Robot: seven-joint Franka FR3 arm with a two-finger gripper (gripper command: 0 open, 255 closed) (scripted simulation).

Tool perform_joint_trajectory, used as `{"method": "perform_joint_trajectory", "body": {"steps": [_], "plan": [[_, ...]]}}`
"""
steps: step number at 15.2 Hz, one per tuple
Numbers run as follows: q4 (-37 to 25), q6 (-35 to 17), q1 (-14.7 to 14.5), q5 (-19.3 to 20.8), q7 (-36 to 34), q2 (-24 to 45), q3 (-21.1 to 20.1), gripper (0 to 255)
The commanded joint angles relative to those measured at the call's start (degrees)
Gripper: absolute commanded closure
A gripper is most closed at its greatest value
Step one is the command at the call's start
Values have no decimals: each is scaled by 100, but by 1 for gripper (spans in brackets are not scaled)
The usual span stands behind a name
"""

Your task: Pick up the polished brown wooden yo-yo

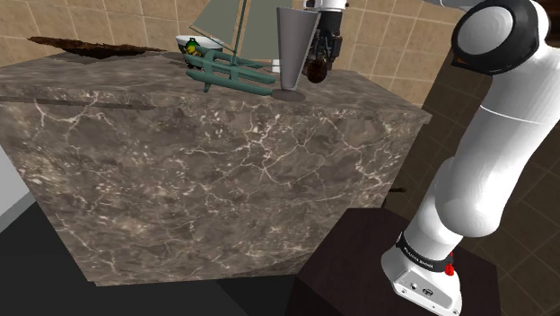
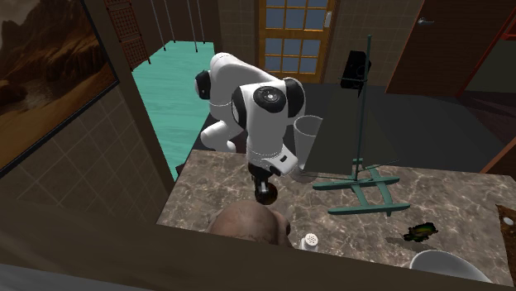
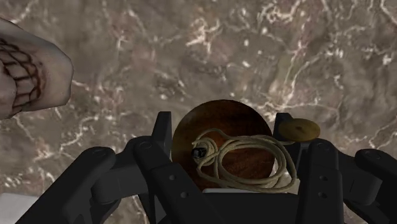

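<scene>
**Shoulder view.** One white arm is reaching from its stand at the lower right, up and over one block-like surface (image 1: 224,171) of dark veined marble. Its black pincer (image 1: 316,63) is pinching one dark brown yo-yo (image 1: 314,72). The yo-yo is hanging above the far part of the surface, just beside one grey cone-shaped cup (image 1: 292,49). One model sailboat (image 1: 229,67) on a teal cradle is standing at the cup's left.

**Second exterior view.** The pincer (image 2: 265,187) is pointing down over the surface (image 2: 463,198), and the yo-yo (image 2: 266,196) is showing as a dark round shape under it. One brownish rounded lump (image 2: 244,225) is sitting near it; I cannot tell what it is. There are also:
- one small white shaker with a holed top
- one green and yellow figure (image 2: 420,232)
- one white bowl (image 2: 442,264)

**Wrist view.** Two black fingers (image 3: 164,137) are clasping the yo-yo (image 3: 197,130) from both sides. One cream string (image 3: 254,162) is lying coiled on its polished face. One small tan disc (image 3: 299,130) is showing just beside one finger.

**Progress.** The grasp looks made and the yo-yo seems to be off the marble. Little is left, probably only carrying it clear.
</scene>
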State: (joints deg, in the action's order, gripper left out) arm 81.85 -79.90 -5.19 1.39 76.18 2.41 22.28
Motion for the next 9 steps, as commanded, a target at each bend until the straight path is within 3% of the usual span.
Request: {"method": "perform_joint_trajectory", "body": {"steps": [1, 7, 9], "plan": [[-245, 186, 13, -23, 23, 64, 10, 255], [-1119, 770, 89, -140, 122, 375, 58, 255], [-1143, 786, 92, -143, 125, 384, 59, 255]]}}
